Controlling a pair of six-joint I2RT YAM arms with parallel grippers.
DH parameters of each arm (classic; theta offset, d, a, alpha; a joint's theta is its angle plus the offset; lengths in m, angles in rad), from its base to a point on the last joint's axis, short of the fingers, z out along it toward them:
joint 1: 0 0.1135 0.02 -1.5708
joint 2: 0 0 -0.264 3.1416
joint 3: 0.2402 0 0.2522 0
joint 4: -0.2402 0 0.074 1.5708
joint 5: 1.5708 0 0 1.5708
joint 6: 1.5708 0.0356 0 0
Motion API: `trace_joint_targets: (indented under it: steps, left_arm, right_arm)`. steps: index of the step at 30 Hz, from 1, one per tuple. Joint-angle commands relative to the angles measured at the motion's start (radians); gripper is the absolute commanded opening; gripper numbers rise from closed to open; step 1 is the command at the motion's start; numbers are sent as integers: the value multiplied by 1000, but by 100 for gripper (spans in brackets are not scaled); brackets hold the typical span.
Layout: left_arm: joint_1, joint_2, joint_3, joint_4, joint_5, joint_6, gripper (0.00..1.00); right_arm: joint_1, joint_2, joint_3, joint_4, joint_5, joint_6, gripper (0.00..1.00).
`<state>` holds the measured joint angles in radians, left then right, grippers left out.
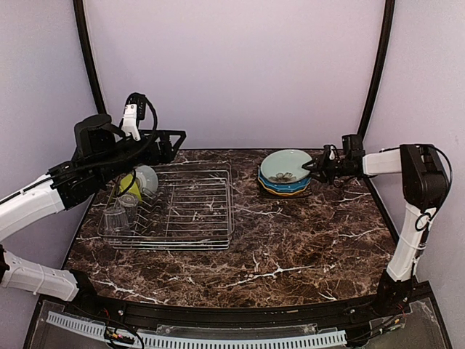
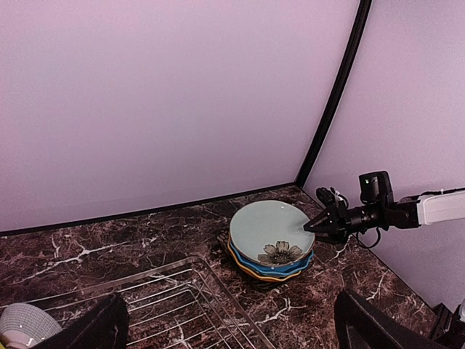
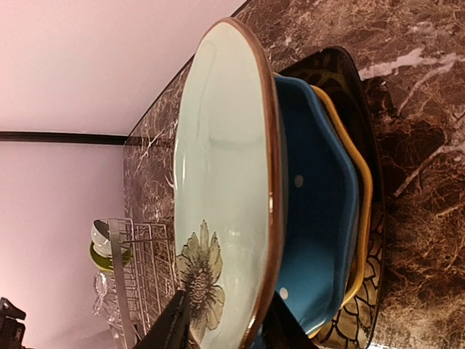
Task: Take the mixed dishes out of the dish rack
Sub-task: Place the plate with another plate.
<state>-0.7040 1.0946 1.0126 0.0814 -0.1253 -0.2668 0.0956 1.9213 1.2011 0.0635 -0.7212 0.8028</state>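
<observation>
Top external view: right end effector (image 1: 311,166) straddles the rim of the flower plate (image 1: 283,166) on the stack (image 1: 280,190) at the back right of the bench (image 1: 305,243); pinching or not, I cannot tell. Left end effector (image 1: 174,142), fingers apart, hovers over the rack (image 1: 196,211); its glasses (image 1: 116,217) and bowls (image 1: 139,180) probably come next.

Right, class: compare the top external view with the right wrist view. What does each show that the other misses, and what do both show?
Top external only: most of the left arm, stretched above the dish rack, and the right arm. Right wrist only: white dots inside the blue plate, the black plate's pattern. Both: the right tool straddling the flower plate's rim, those stacked plates and the rack holding bowls.
</observation>
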Motion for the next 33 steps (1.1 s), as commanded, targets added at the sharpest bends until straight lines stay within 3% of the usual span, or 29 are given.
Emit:
trace_joint_targets:
  steps: [1, 19, 27, 33]
  left_arm:
    - [2, -25, -16, 18, -11, 6, 99]
    - [1, -24, -17, 12, -10, 11, 99]
    - [1, -18, -10, 8, -14, 23, 99]
    - [2, -14, 15, -61, -30, 39, 99]
  right_arm:
    - [18, -12, 57, -29, 35, -87, 36]
    - [48, -94, 106, -246, 307, -317, 51]
    - [35, -135, 82, -261, 347, -353, 58]
    - [-3, -109, 112, -256, 290, -363, 58]
